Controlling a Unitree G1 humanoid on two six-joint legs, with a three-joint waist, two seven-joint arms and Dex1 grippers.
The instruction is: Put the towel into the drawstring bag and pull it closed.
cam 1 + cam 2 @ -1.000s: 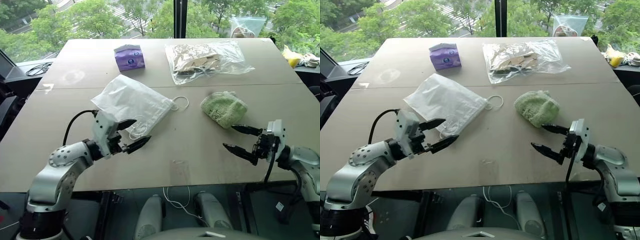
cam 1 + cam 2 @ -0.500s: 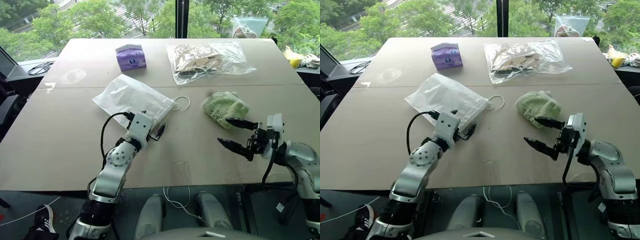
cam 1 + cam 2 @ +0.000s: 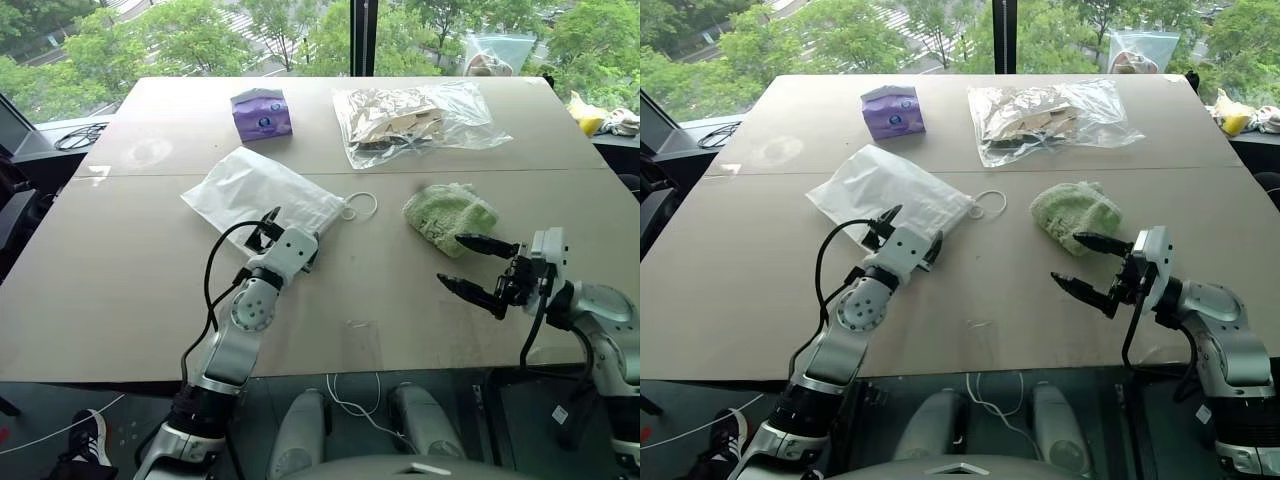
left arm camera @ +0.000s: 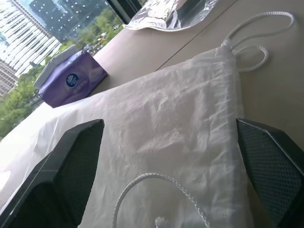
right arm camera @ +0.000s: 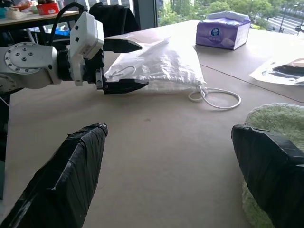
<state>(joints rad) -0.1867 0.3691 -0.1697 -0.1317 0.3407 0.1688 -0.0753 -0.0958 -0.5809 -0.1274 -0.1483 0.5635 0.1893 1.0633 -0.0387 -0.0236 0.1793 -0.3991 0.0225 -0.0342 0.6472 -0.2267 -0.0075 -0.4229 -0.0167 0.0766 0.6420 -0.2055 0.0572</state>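
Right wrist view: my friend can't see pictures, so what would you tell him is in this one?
The left gripper reaches with open fingers over the near edge of the white drawstring bag, which lies flat on the tan table, its cord loops trailing beside it. The green towel sits near one black finger of the open right gripper, and a purple tissue pack stands behind.

Both arms are silver-grey with rounded joint housings ringed by small screws. A looping black cable runs behind each white-bodied tool, left tool (image 3: pixel 285 240) and right tool (image 3: pixel 472 267), each with two black pointed fingers.
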